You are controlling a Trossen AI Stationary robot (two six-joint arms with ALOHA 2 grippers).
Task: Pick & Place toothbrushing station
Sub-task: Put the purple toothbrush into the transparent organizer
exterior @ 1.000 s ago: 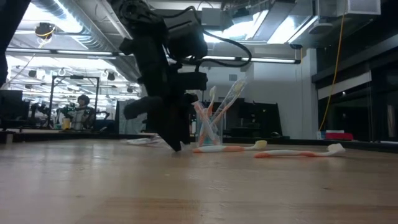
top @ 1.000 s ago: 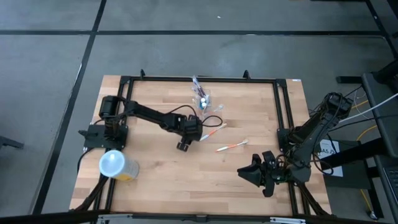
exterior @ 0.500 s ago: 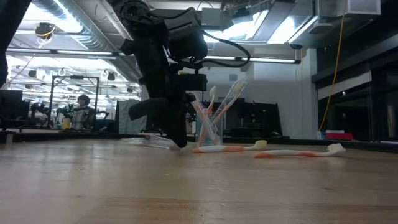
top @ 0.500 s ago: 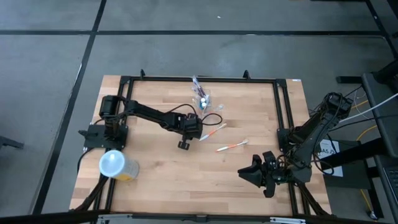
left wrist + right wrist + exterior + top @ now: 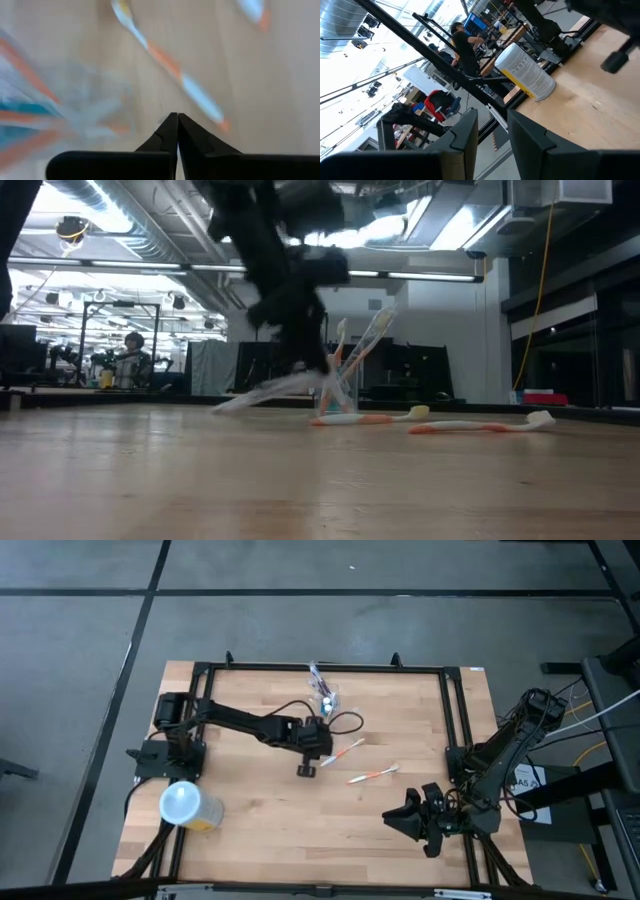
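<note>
The left gripper (image 5: 306, 769) sits near the middle of the table (image 5: 250, 820), its fingers pressed fully together; the wrist view shows the tips meeting with nothing visible between them, though the low view shows a pale, blurred thing slanting down from beneath the arm, and whether that is pinched cannot be told. The main risk is that the jaws have shut on nothing, so the arm would lift away without a toothbrush. A second risk is a knock: the arm's wrist lies just beside the holder, and a sideways sweep could tip it and spill the brushes it carries. The holder stands toward the far edge of the table, about mid-width, just beyond the left arm. It is a small see-through cup, upright in the low view, with several toothbrushes (image 5: 352, 355) leaning out of it in orange, white and blue. Its clear walls are hard to pick out against the wood. Two orange-and-white toothbrushes (image 5: 372, 775) lie loose on the table to the right of the gripper. The right gripper (image 5: 398, 819) waits at the near right corner, fingers apart and empty. A white tub with a yellow band (image 5: 186, 806) stands at the near left.
</note>
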